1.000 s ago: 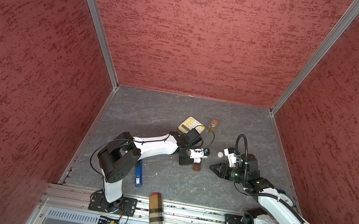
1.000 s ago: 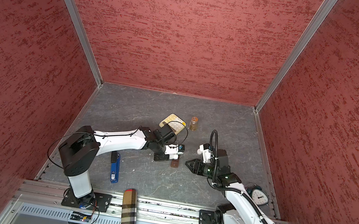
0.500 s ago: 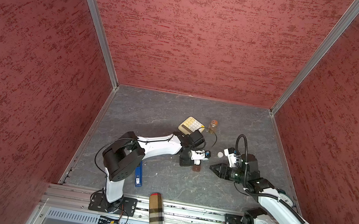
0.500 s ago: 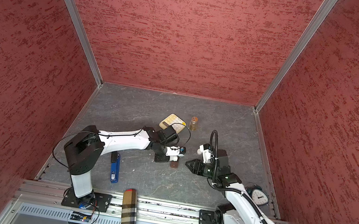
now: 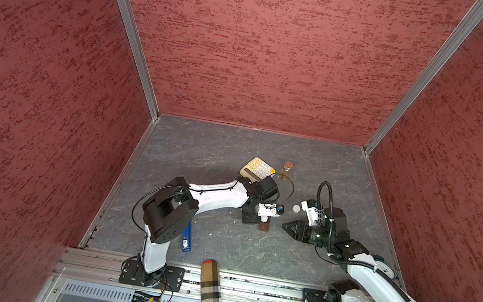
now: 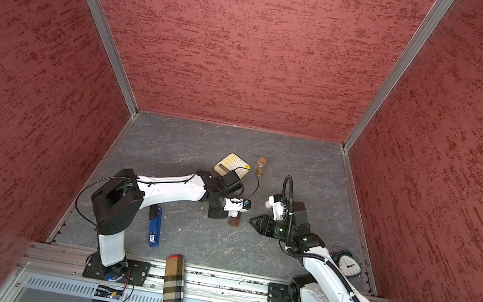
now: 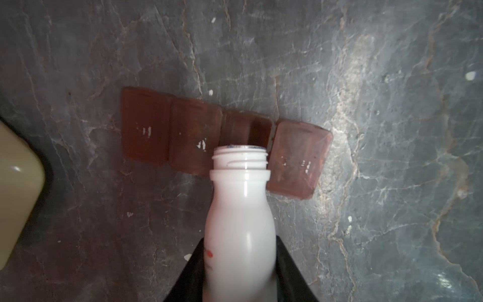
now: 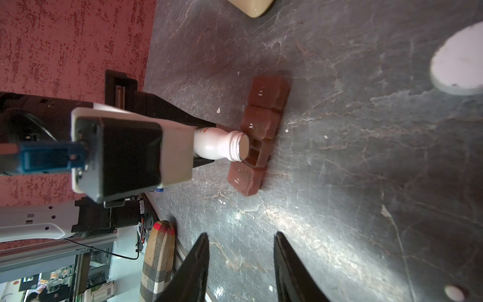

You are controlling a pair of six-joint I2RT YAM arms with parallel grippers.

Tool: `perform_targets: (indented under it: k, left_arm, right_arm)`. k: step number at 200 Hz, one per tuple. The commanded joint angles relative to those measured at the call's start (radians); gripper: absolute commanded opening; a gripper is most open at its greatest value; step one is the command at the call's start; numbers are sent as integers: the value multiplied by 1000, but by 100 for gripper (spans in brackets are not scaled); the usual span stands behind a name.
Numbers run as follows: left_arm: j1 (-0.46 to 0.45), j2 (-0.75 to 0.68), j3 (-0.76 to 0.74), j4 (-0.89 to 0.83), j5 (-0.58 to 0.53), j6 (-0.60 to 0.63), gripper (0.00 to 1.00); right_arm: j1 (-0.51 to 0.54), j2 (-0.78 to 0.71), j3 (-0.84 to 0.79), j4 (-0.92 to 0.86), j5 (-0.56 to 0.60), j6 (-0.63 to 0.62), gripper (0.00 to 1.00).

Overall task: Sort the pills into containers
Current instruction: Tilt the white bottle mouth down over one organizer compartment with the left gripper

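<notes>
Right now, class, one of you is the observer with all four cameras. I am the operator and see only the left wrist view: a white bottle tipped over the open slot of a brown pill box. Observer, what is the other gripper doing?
Observer: The right gripper hovers open and empty, apart from the pill box, with its fingertips pointed toward it.
Operator: And where is the cap of this bottle?
Observer: A white cap lies flat on the table between the two arms, farther back than the pill box.
</notes>
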Motion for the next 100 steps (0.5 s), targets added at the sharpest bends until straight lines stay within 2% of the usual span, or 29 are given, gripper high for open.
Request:
perform_targets:
  k: [1,100]
  left_arm:
    - [-9,14,24,-27,-20,18,0]
    - [-31,12,34,-36,-70,34,0]
  right_arm:
    - [-2,-10,-9,3,-7,-2,42]
    - [-1,-9,-10,3,-3,-4,42]
